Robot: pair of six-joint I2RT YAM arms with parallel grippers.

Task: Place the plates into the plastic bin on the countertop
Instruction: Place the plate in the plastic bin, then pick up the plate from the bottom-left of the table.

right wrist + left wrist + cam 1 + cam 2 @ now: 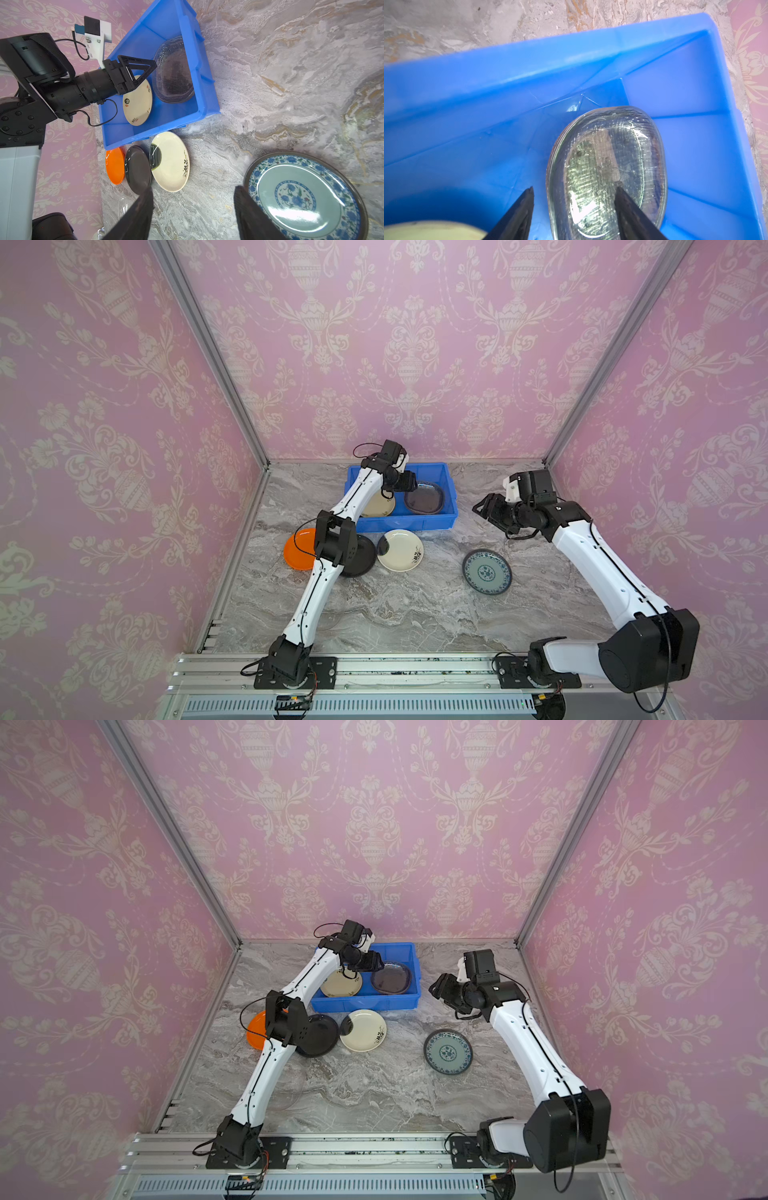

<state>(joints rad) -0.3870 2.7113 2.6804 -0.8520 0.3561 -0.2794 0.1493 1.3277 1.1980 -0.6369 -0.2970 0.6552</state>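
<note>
The blue plastic bin [399, 524] stands at the back of the grey marble countertop [415, 614]. Inside it lie a cream plate [380, 508] and a stack of smoky glass plates [424, 499]. My left gripper [409, 481] hovers over the bin, open. In the left wrist view its fingers [623, 199] straddle the rim of the top glass plate [608, 166], which rests in the bin. In front of the bin lie an orange plate [297, 549], a black plate [365, 558], a cream plate [401, 551] and a blue-patterned plate [487, 571]. My right gripper [478, 506] hangs open and empty to the right of the bin.
A clear glass plate [293, 1088] shows faintly on the countertop beside the left arm's lower link. Pink wallpapered walls with metal posts close in the back and both sides. The left arm's elbow [334, 541] hangs over the orange and black plates.
</note>
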